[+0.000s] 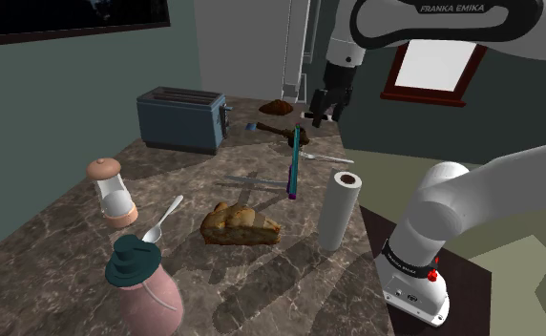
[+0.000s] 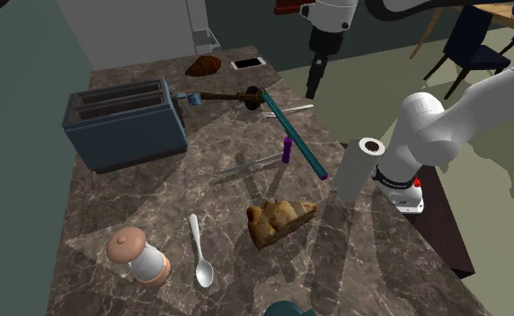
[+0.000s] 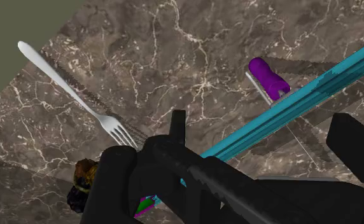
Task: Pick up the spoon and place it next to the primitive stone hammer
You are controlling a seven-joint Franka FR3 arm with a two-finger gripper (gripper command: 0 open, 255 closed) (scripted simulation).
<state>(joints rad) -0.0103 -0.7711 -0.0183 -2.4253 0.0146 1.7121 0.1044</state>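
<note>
Hovering with the gripper point(image 1: 317, 116) point(image 2: 314, 88) above the far right of the marble counter point(image 1: 61, 239) point(image 2: 111, 206), just over the hammer point(image 1: 283, 135) point(image 2: 237, 94); cannot tell its spread, wide or narrow. Well apart from it, at the near left of both exterior views, lying flat with bowl nearest: the spoon point(image 1: 162, 220) point(image 2: 199, 250), flanked by a pink-capped shaker point(image 1: 114, 191) point(image 2: 137, 256) on the left and a pie slice point(image 1: 240, 225) point(image 2: 280, 220) on the right, touching neither. Nearer still, a pink bottle point(image 1: 152, 296) with a teal cap. Between spoon and hammer, strewn across the middle: a grey knife point(image 1: 247, 181) point(image 2: 246, 164), a purple object and a long teal bar point(image 1: 294, 162) point(image 2: 296, 139) point(image 3: 301, 102), its far end by the hammer's head. Beside that bar, to the right, a fork point(image 1: 328, 156) point(image 2: 291, 110) point(image 3: 79, 95). Upright at the right edge, a paper roll point(image 1: 338, 210) point(image 2: 360, 166). At the far left, just beside the hammer's handle end, a blue toaster point(image 1: 180, 119) point(image 2: 125, 123); beyond the hammer, a brown lump point(image 1: 279, 105) point(image 2: 204, 65).
</note>
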